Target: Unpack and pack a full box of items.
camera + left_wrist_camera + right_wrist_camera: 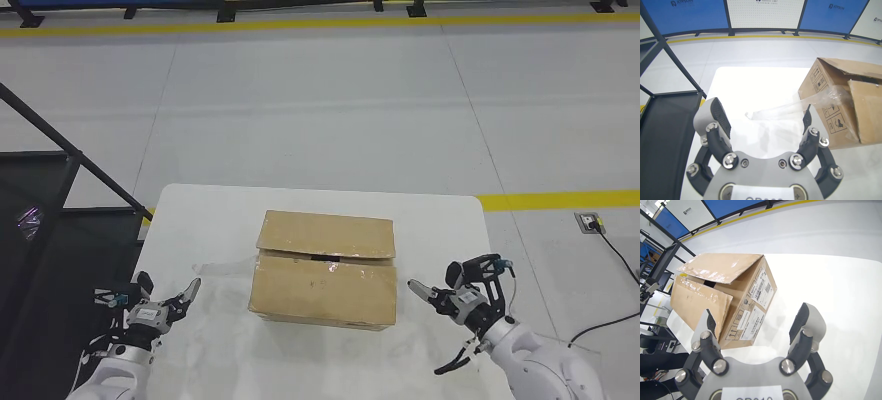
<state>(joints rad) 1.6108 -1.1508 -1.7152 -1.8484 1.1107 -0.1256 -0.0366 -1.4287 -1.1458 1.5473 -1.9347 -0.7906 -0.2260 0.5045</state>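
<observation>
— Grippers?
— Left gripper (762, 107) and right gripper (755, 309) are both spread wide, ribbed black pads (720, 115) bare.
— Box?
— Brown cardboard box (322, 285) sits mid white table (210, 215), between them, flaps folded down. Clear crinkled tape (776, 111) trails off it.

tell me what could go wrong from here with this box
The loose strip of clear tape trails from the brown cardboard box across the white table; the open left gripper could snag it and drag the box. The box's torn top flaps lie only loosely shut; lifting one may tear it further.
</observation>
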